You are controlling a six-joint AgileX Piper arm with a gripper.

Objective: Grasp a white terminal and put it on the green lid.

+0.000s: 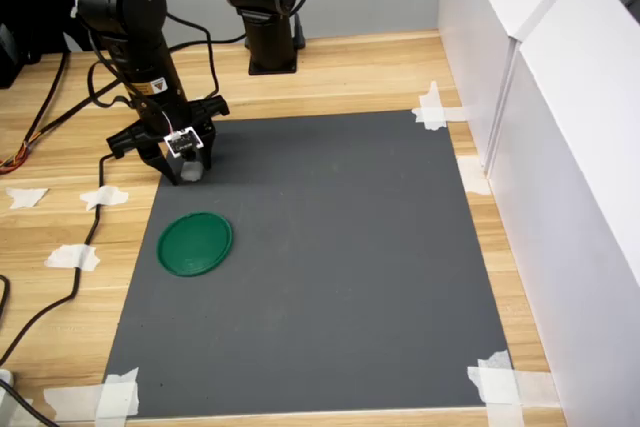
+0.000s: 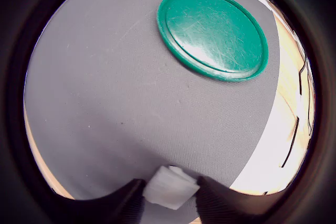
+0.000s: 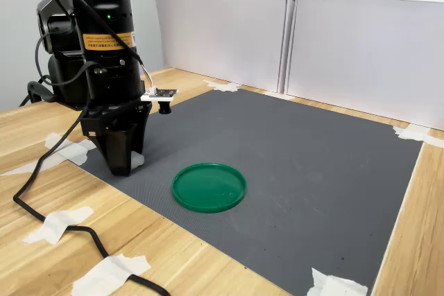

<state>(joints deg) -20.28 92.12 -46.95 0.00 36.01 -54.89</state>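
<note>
The white terminal [image 2: 170, 187] is a small white block between my two dark fingers [image 2: 126, 200] in the wrist view. My gripper [image 1: 189, 169] is open around it, pointing down, low over the grey mat's [image 1: 330, 267] far left corner in the first exterior view. The terminal [image 3: 138, 161] peeks out beside the fingers in the second exterior view; whether it rests on the mat I cannot tell. The green lid [image 1: 195, 243] lies flat on the mat a short way nearer the camera than the gripper [image 3: 129, 165], and nothing lies on the lid [image 3: 209, 186] [image 2: 212, 32].
A second black arm base [image 1: 270, 17] stands on the wooden table behind the mat. White panels [image 1: 540, 147] wall the first exterior view's right side. Tape scraps [image 1: 72, 257] and a black cable [image 1: 60, 297] lie on the wood left of the mat.
</note>
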